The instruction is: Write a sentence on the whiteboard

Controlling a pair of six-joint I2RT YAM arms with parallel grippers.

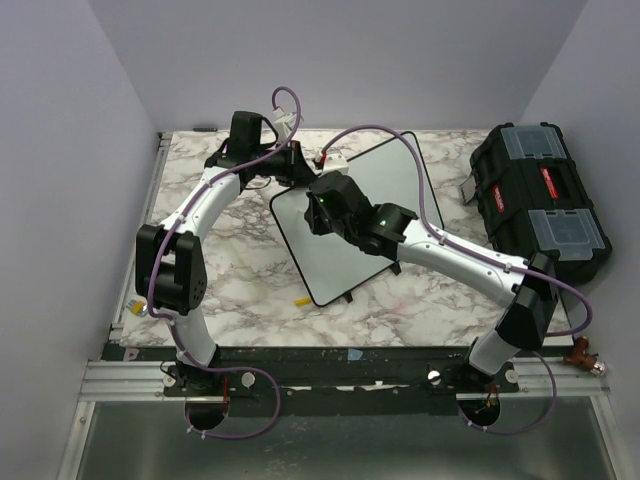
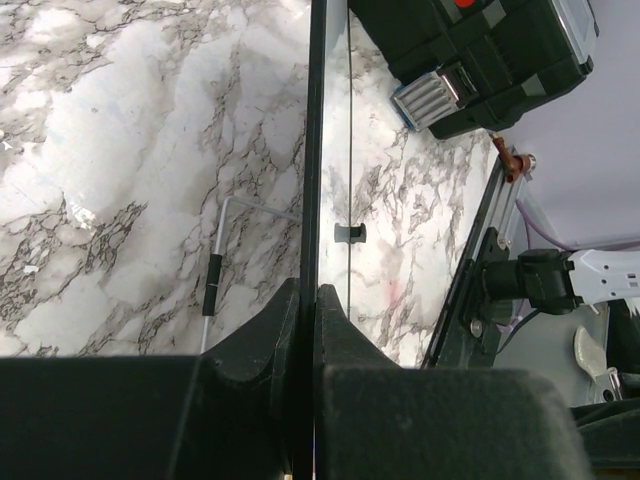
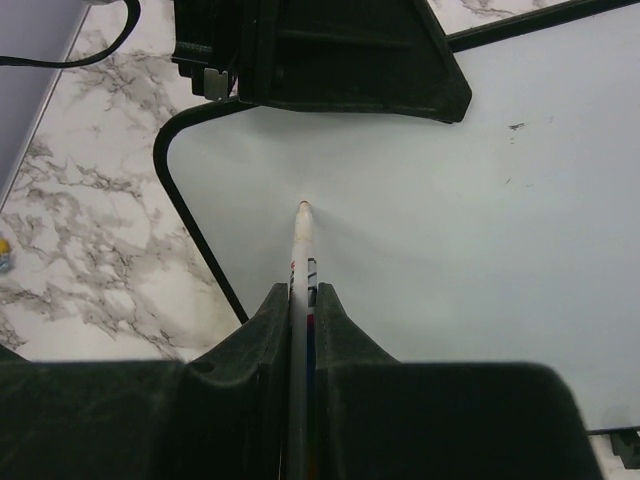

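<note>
The whiteboard (image 1: pixel 395 175) stands tilted on the marble table, glossy white with a thin black rim. My left gripper (image 1: pixel 297 165) is shut on the board's far left edge; in the left wrist view that rim (image 2: pixel 314 150) runs edge-on between the jaws of the left gripper (image 2: pixel 308 292). My right gripper (image 3: pixel 303 292) is shut on a white marker (image 3: pixel 302 250). The marker tip rests on the whiteboard (image 3: pixel 480 220) close to its rounded corner. From above, the right gripper (image 1: pixel 318 208) hovers over the board's left part. The sentence is out of view; the board surface that shows is plain white.
A black toolbox (image 1: pixel 540 195) stands at the table's right side and also shows in the left wrist view (image 2: pixel 480 50). A small yellow cap (image 1: pixel 301 299) lies in front of the board. A thin metal rod with a black sleeve (image 2: pixel 214 275) lies on the marble.
</note>
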